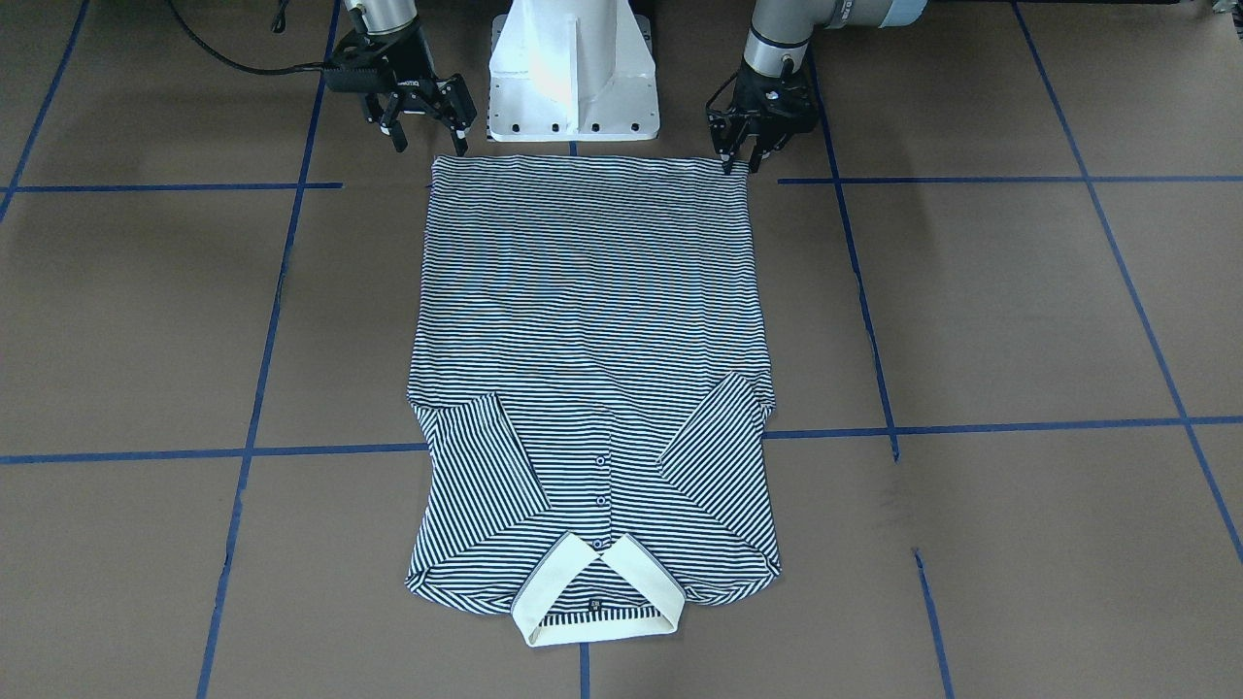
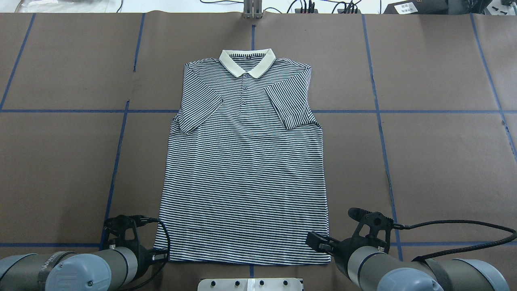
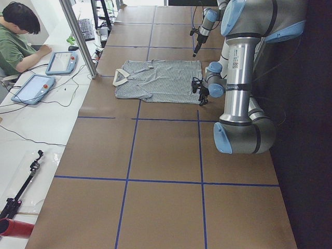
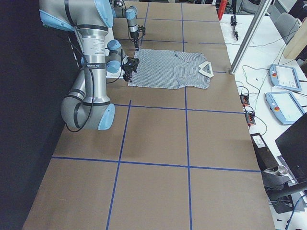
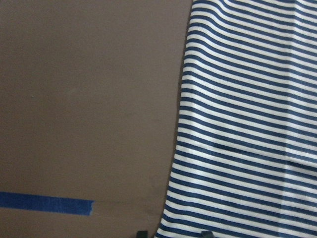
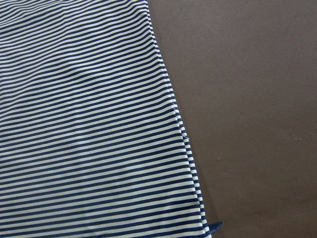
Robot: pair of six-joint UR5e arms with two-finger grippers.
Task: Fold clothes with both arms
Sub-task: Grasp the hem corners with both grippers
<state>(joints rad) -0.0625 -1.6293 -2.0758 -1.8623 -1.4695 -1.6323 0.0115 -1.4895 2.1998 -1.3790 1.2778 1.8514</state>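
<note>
Shirt (image 1: pixel 590 320) — flat, sleeves folded in.
Left gripper (image 1: pixel 740 163) and right gripper (image 1: pixel 430 146) — jaws apart, nothing held — at hem corners.

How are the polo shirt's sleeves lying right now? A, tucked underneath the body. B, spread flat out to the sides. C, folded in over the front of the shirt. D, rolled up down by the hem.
C: in the overhead view the polo shirt lies flat with both sleeves folded inward on top of its front, angled toward the buttons.
</note>
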